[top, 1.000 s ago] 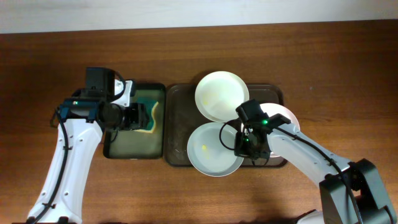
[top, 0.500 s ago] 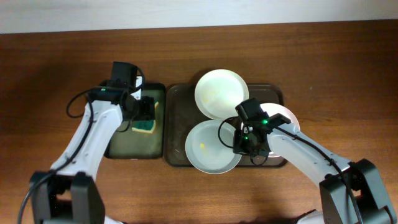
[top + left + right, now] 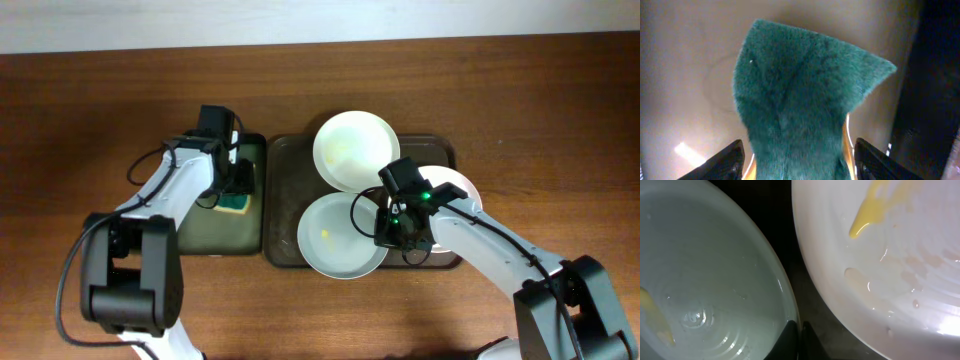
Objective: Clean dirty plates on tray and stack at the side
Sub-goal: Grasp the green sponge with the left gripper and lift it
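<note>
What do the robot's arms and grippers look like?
The left arm and right arm have smooth white shells, black joints and thin black cables looping alongside. The left gripper and right gripper are black. A small green light glows at the right wrist.

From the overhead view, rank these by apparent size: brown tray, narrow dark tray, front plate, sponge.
Largest to smallest:
1. brown tray
2. narrow dark tray
3. front plate
4. sponge, clearly the smallest
</note>
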Motion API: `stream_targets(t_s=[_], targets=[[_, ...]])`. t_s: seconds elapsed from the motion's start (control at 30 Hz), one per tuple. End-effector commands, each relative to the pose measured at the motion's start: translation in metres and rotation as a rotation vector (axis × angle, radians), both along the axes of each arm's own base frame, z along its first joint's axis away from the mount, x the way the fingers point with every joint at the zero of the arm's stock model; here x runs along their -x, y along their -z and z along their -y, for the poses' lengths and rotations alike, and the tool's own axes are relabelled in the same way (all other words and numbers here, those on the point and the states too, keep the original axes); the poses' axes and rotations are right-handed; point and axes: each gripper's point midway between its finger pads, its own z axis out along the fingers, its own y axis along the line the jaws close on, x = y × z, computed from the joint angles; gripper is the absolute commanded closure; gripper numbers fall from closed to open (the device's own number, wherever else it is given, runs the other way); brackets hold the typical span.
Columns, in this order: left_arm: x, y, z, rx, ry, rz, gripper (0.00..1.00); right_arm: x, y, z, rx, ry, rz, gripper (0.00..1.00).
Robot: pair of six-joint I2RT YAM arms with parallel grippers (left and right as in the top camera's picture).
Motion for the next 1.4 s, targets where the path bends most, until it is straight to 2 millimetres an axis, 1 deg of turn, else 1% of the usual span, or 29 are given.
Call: stream_targets(t_s=[0.0,0.03,0.07,0.13,0.17,0.2,0.33,0.43,0.53,0.6,0.63,0.7,0.8,1.0,1.1,1.23,1.33,1.37], targets=[[-0.008,0.006,-0.001,-0.007,-0.010,0.009,0.35,-0.004,-0.002,-0.003,0.001,-0.001,0.011,0.96],[-0.008,0.007,-0.001,-0.008,-0.010,0.008,0.40,-0.004,-0.002,-0.003,0.001,-0.001,0.011,0.96],[-0.008,0.007,-0.001,-0.008,-0.010,0.007,0.48,-0.004,-0.002,-0.003,0.001,-0.001,0.011,0.96],[-0.010,0.007,-0.001,-0.007,-0.011,0.013,0.70,-0.004,-0.002,-0.003,0.001,-0.001,0.011,0.96],[-0.010,0.007,-0.001,-0.007,-0.011,0.015,0.87,-0.004,-0.002,-0.003,0.001,-0.001,0.011,0.96],[-0.011,0.006,-0.001,-0.007,-0.011,0.016,1.00,-0.004,-0.002,-0.003,0.001,-0.001,0.011,0.96],[-0.010,-0.006,-0.002,-0.007,-0.014,0.010,1.00,-0.004,-0.002,-0.003,0.001,-0.001,0.011,0.96],[-0.010,-0.029,-0.002,-0.002,-0.014,0.048,1.00,-0.004,-0.002,-0.003,0.001,-0.001,0.011,0.96],[-0.012,-0.064,-0.002,0.006,-0.016,0.130,1.00,-0.004,-0.002,-0.003,0.001,-0.001,0.010,0.96],[-0.014,-0.092,-0.003,0.011,-0.018,0.205,1.00,-0.004,-0.002,-0.003,0.001,-0.001,0.010,0.96],[-0.015,-0.103,-0.006,-0.003,-0.026,0.238,1.00,-0.004,-0.002,-0.003,0.001,-0.001,0.010,0.96],[-0.015,-0.130,-0.022,-0.076,-0.084,0.318,1.00,-0.004,-0.002,-0.003,0.001,-0.001,0.010,0.96],[-0.013,-0.150,-0.034,-0.128,-0.112,0.372,1.00,-0.004,-0.002,-0.003,0.001,-0.001,0.010,0.96],[-0.010,-0.151,-0.035,-0.126,-0.127,0.372,1.00,-0.004,-0.002,-0.003,0.001,-0.001,0.010,0.96],[-0.002,-0.147,-0.036,-0.129,-0.135,0.334,1.00,-0.004,-0.002,-0.003,0.001,-0.001,0.010,0.96],[-0.001,-0.147,-0.037,-0.126,-0.161,0.333,1.00,-0.004,-0.002,-0.003,0.001,-0.001,0.010,0.96],[-0.002,-0.149,-0.052,-0.207,-0.194,0.347,1.00,-0.004,-0.002,-0.003,0.001,-0.001,0.011,0.96],[0.001,-0.148,-0.051,-0.195,-0.197,0.337,1.00,-0.004,-0.002,-0.003,0.001,-0.001,0.010,0.96]])
